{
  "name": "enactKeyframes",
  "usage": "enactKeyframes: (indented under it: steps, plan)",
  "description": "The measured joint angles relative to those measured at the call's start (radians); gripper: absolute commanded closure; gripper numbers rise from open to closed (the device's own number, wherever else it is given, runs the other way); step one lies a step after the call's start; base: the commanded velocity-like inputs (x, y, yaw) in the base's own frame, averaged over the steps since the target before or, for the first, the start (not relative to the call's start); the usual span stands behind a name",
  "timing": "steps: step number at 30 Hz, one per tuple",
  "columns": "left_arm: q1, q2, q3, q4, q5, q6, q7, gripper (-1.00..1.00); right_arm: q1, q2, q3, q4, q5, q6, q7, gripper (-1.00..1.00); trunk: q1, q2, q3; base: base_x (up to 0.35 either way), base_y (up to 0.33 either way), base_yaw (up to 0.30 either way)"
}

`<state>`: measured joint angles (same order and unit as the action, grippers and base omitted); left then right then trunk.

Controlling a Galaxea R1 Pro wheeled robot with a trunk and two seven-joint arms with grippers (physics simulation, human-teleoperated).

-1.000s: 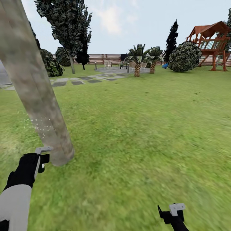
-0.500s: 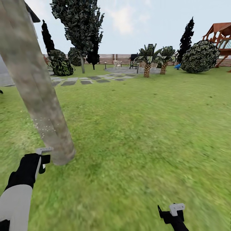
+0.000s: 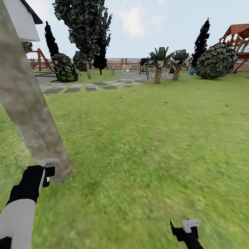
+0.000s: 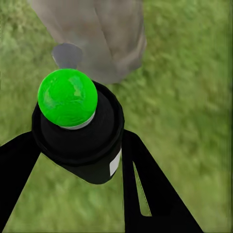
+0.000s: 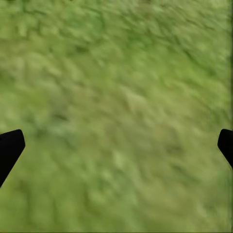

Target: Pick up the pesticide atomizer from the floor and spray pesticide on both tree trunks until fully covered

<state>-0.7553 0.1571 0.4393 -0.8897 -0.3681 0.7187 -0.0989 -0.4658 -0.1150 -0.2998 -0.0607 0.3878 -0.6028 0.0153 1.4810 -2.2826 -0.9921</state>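
The pesticide atomizer [image 4: 80, 133], a dark bottle whose top renders bright green here, sits clamped between the fingers of the left gripper [image 4: 77, 160], its nozzle toward the tree trunk [image 3: 29, 114] just beyond at 12 o'clock. Pale specks dot the trunk above the gripper. Since half a second ago the trunk has shifted left in view, showing more of a white building [image 3: 24, 22] at 11 o'clock. The right gripper [image 5: 116, 145] hangs spread wide over grass [image 3: 155, 138], holding nothing.
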Motion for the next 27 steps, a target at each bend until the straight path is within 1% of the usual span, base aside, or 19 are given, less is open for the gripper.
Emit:
enactKeyframes:
  steps: [19, 22, 27]
  plan:
    - [0.0, -0.001, -0.001, 0.0, 0.0, 0.0, 0.001, 1.0, 0.0, 0.0, 0.0, 0.0, 0.0, 0.0, 0.0, -1.0, 0.0, 0.0, 0.0, 0.169, -0.244, 0.271]
    - [0.0, -0.001, -0.001, 0.001, 0.0, -0.001, 0.001, 1.0, 0.0, 0.0, 0.0, 0.0, 0.0, 0.0, 0.0, -1.0, 0.0, 0.0, 0.0, 0.168, -0.244, 0.106]
    - [0.0, -0.002, -0.001, 0.002, -0.001, -0.001, 0.001, 1.0, 0.0, 0.0, 0.0, 0.0, 0.0, 0.0, 0.0, -1.0, 0.0, 0.0, 0.0, 0.168, -0.244, 0.012]
